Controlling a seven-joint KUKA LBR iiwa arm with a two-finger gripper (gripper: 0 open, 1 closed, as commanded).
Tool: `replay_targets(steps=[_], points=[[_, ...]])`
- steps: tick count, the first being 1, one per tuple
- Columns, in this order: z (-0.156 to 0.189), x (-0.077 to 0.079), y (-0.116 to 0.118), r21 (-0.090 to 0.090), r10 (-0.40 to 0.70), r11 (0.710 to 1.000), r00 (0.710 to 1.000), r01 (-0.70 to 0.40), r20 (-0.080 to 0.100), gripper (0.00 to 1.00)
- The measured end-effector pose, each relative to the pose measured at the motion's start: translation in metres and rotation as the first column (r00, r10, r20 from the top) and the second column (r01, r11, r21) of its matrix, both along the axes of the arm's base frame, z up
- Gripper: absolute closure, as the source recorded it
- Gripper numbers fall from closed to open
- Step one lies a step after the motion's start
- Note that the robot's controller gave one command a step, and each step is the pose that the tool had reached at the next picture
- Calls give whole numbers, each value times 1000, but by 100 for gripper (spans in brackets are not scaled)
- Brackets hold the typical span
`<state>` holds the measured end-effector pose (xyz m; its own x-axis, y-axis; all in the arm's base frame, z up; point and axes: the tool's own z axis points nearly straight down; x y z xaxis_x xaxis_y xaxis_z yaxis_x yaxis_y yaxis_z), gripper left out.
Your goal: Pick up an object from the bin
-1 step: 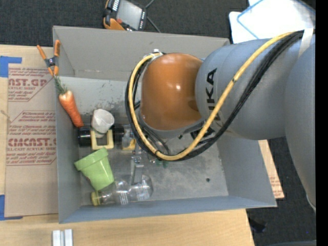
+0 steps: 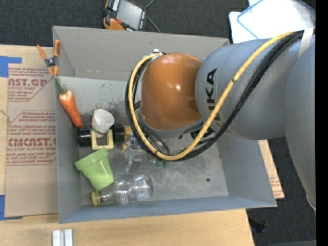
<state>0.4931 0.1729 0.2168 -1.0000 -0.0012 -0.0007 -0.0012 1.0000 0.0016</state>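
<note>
My gripper (image 2: 134,150) reaches down from under the orange cover into the left middle of the bin. It hangs just right of a black and yellow toy (image 2: 85,136) and above a clear plastic bottle (image 2: 127,189) lying along the front wall. A light green cup (image 2: 96,168) lies on its side to the gripper's left. A white crumpled cup (image 2: 102,120) rests on the black and yellow toy. I see nothing held in the gripper.
An orange toy carrot (image 2: 69,107) leans against the bin's left wall. The arm and its cover hide the bin's middle and back right. Bare floor shows at the front right.
</note>
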Motion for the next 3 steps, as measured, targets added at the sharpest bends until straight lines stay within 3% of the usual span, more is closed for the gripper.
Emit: replay_targets(steps=[1, 2, 3], points=[[0, 0, 0, 0, 0, 1000, 1000, 0, 0, 100], [-23, 53, 14, 3, -44, 999, 999, 44, 4, 100], [-26, 91, -22, 0, 162, 987, 987, -162, 3, 0]])
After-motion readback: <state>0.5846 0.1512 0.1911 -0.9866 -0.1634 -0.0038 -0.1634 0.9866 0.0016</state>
